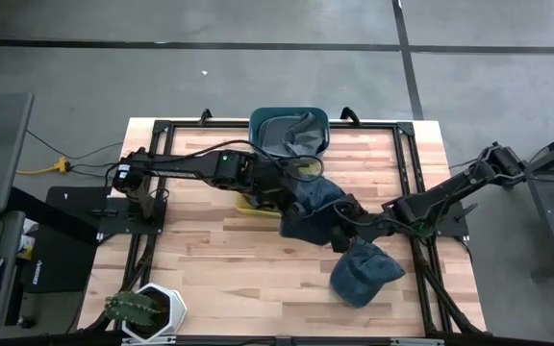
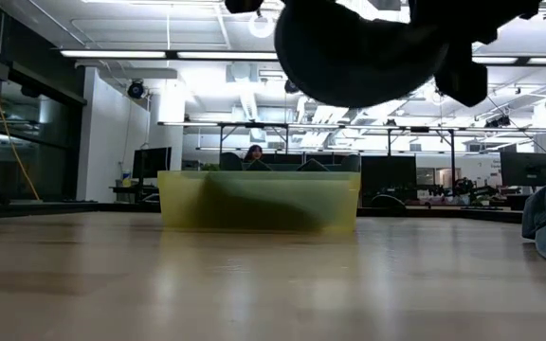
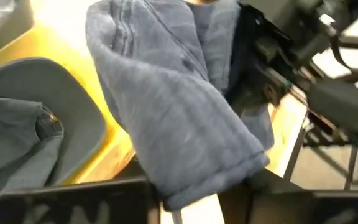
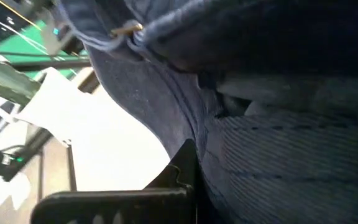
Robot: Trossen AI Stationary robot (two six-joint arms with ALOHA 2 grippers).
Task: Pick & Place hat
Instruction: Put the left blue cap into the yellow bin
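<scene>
A blue denim hat (image 1: 312, 206) is held above the table's middle between both grippers; in the low view (image 2: 358, 47) it hangs clear of the table. My left gripper (image 1: 284, 199) is slightly open on its left side, above a yellow bin (image 1: 249, 204). My right gripper (image 1: 344, 229) is shut on its right side. A second blue hat (image 1: 364, 274) lies on the table near the right front. A grey hat (image 3: 17, 124) lies in a teal bin. My left gripper pinches a thick folded edge of the hat (image 3: 185, 186) between its two fingers, slanting down from the table's left. The hat is lifted clear of the table and bunched in several layers. My right gripper holds the hat's cloth beside its finger (image 4: 182, 168), at the side toward the table's right edge (image 4: 229, 162). The cloth fills the wrist view and hides which part it has. It comes slanting from the table's right.
A teal bin (image 1: 289, 130) holding a grey hat stands at the table's far edge. A potted cactus (image 1: 142, 309) stands at the near left corner. The yellow bin (image 2: 259, 201) stands under the lifted hat. Bare wood lies at the near left and middle.
</scene>
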